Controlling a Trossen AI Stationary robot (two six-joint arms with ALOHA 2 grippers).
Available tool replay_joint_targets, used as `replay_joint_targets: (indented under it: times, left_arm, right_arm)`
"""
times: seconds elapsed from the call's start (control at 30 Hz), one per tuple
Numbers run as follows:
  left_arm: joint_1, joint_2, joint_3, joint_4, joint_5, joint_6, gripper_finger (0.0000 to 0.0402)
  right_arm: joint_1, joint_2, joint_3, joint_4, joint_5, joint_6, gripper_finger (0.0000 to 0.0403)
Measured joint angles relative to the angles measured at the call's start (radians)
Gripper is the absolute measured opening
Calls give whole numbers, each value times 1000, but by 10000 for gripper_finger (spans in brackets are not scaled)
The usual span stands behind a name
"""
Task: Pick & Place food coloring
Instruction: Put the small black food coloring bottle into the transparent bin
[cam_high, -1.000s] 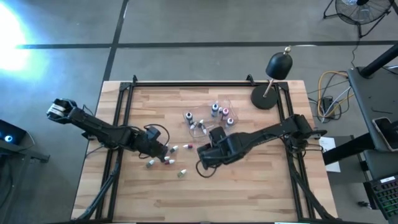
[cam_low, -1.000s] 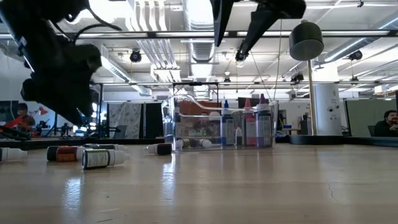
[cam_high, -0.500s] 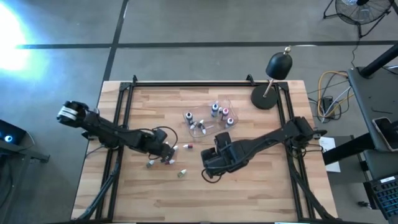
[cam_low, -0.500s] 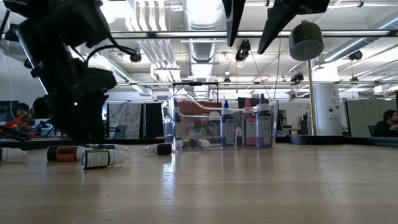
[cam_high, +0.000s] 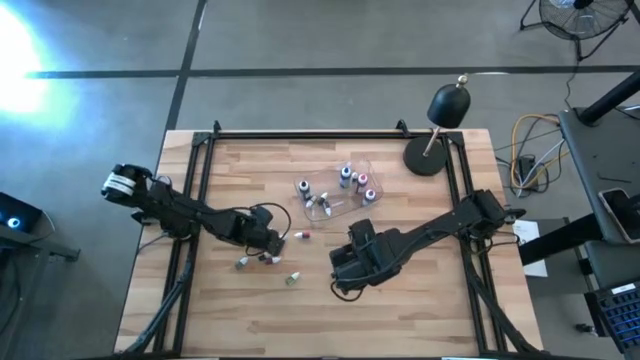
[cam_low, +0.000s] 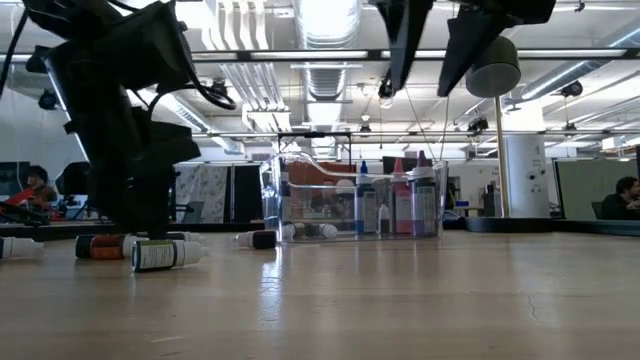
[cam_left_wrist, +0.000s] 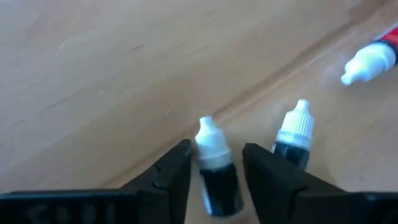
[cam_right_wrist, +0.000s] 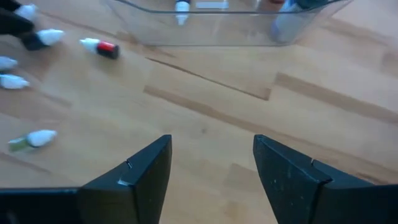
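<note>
Since a second ago, the left gripper (cam_left_wrist: 216, 163) has been dropping onto the loose food coloring bottles; now its open fingers are straddling a dark bottle (cam_left_wrist: 216, 168) lying on the table (cam_high: 420, 320) (others are standing in the clear tub (cam_high: 336, 192)). Pulled back, the right gripper (cam_right_wrist: 211, 162) is hovering open, holding nothing.

Second bottle (cam_left_wrist: 292, 140) crowds left gripper (cam_left_wrist: 216, 163); bare wood before right gripper (cam_right_wrist: 211, 163).
</note>
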Motion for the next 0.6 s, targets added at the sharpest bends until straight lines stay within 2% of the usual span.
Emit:
replay_joint_targets:
  times: [0.13,0.27,0.47,0.6]
  left_arm:
    - [33,29,29,3,22,0,92]
    - [52,56,57,-11,40,-3,66]
    - [54,66,114,-101,60,-60,26]
    - [54,65,171,-185,58,-81,17]
  right_arm:
    - [3,-37,-43,-15,-2,-8,211]
    - [27,-125,-120,-22,58,1,202]
    - [66,-316,-305,-30,133,75,184]
    - [96,-453,-446,-29,169,137,176]
